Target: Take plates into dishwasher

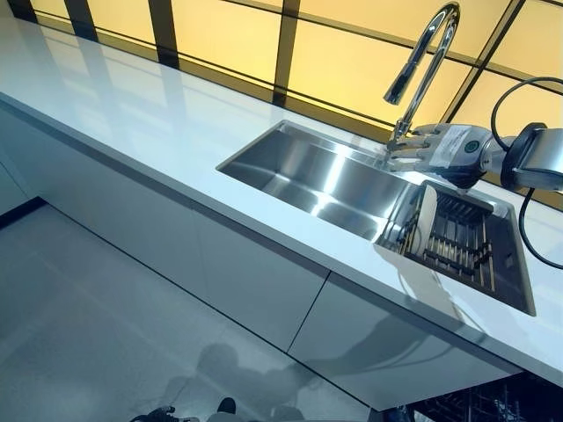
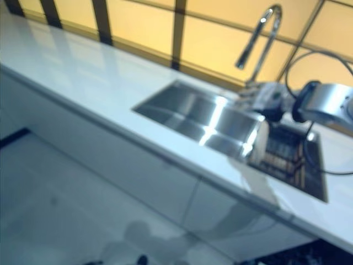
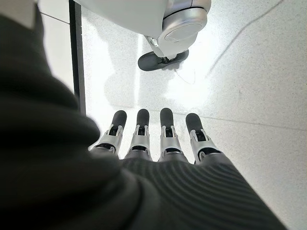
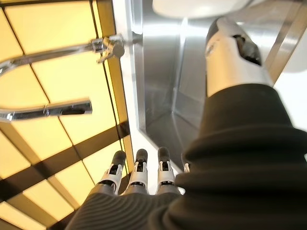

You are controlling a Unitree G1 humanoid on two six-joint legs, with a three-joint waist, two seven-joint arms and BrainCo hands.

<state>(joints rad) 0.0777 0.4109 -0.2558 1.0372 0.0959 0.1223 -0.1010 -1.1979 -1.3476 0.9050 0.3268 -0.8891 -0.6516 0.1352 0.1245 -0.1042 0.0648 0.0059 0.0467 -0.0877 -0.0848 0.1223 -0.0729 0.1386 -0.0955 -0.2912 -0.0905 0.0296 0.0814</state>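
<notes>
Overhead, the robot's right hand [image 1: 440, 148] hangs above the steel sink [image 1: 325, 180], its fingers [image 4: 138, 172] straight and relaxed with nothing between them. Just below the hand, a white plate [image 1: 426, 218] stands on edge at the near end of a dark dish rack [image 1: 457, 237] set into the sink's right-hand compartment. In the right wrist view the plate's pale rim [image 4: 196, 6] shows beyond the thumb [image 4: 230, 52], apart from it. A curved chrome faucet [image 1: 424, 61] rises from the back edge of the sink, just behind the hand. The basin is sunk into a long white countertop [image 1: 132, 123] that runs away to the left beneath amber window panels [image 1: 229, 35] framed in dark bars. The left hand [image 3: 158, 139] shows in its own wrist view and barely at the bottom edge of the head view, hanging low over the pale speckled floor [image 3: 249, 72], fingers straight and holding nothing. At the lower right of the head view, the dark wire basket of a dishwasher [image 1: 488, 406] peeks out below the counter.
</notes>
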